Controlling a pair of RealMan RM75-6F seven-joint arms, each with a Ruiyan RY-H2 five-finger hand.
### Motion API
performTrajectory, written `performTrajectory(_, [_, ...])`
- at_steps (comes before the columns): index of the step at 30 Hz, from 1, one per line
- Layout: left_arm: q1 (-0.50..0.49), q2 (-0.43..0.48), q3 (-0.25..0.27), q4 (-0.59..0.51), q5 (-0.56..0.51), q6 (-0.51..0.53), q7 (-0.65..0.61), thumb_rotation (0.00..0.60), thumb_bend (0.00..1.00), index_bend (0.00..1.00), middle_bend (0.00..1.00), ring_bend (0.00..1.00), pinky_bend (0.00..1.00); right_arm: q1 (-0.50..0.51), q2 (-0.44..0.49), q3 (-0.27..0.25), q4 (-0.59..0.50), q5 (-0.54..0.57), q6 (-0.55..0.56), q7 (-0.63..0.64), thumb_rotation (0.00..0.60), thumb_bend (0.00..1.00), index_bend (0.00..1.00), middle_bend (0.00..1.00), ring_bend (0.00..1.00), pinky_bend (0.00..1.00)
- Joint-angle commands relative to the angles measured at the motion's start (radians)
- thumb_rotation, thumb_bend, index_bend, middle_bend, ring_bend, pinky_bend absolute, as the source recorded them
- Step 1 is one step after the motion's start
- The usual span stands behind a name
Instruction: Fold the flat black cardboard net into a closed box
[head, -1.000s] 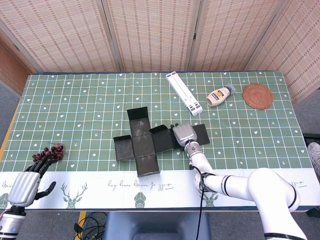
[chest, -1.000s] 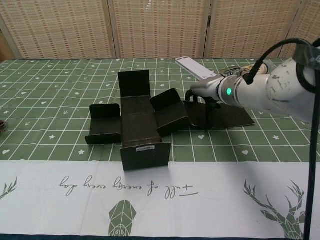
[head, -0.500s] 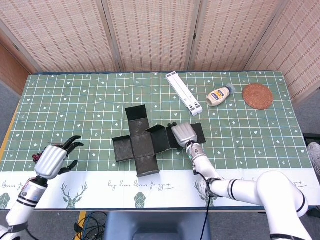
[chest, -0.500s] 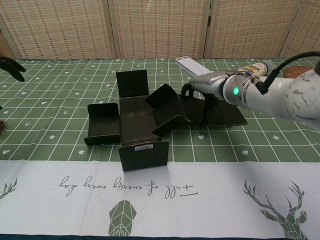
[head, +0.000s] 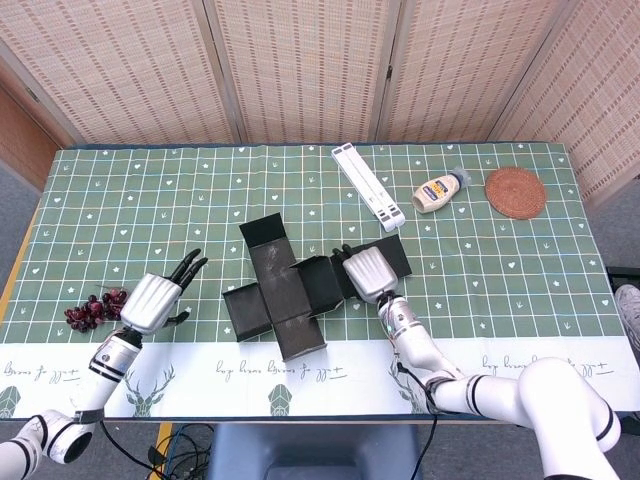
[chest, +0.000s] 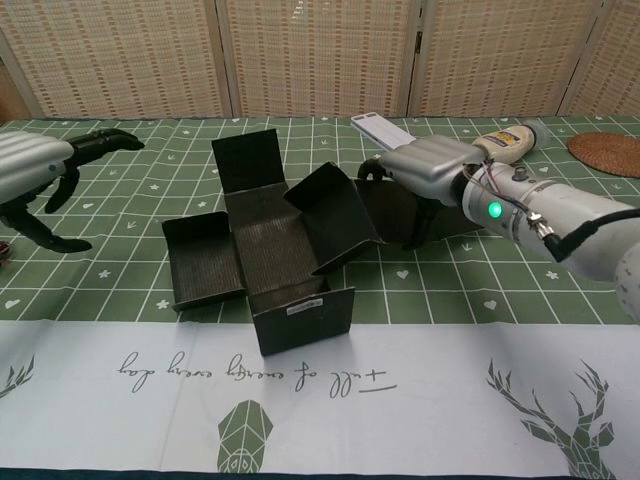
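While the net (head: 285, 285) lies mid-desk, flaps half raised, the right hand (head: 366, 270) props its right flap, fingers curled on the panel. Left hand (head: 152, 301) hovers beside, fingers apart. Light, stiff card probably springs back; press near creases.

A green-checked table (head: 120, 210) carries the black net (head: 285, 285) centre, grapes (head: 90, 308) lower left, bottle (head: 440, 190) and coaster (head: 516, 192) upper right.
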Motion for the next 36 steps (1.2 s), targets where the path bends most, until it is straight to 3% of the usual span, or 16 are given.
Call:
performTrajectory(1, [-0.022, -0.057, 0.006, 0.068, -0.002, 0.005, 0.032, 0.6, 0.15, 0.0, 0.0, 0.64, 0.88, -0.021, -0.014, 0.003, 0.021, -0.038, 0.016, 0.01, 0.6, 0.36, 0.23, 0.36, 0.8, 1.0])
performTrajectory(17, [-0.081, -0.206, 0.017, 0.274, -0.051, -0.042, 0.102, 0.6, 0.15, 0.0, 0.0, 0.61, 0.88, -0.043, 0.003, 0.066, -0.028, -0.038, -0.013, -0.079, 0.6, 0.36, 0.23, 0.36, 0.81, 1.0])
performTrajectory(36, [-0.125, -0.362, 0.005, 0.426, -0.088, -0.022, 0.034, 0.6, 0.15, 0.0, 0.0, 0.61, 0.88, -0.058, 0.005, 0.101, -0.052, -0.05, -0.027, -0.109, 0.6, 0.37, 0.23, 0.36, 0.81, 1.0])
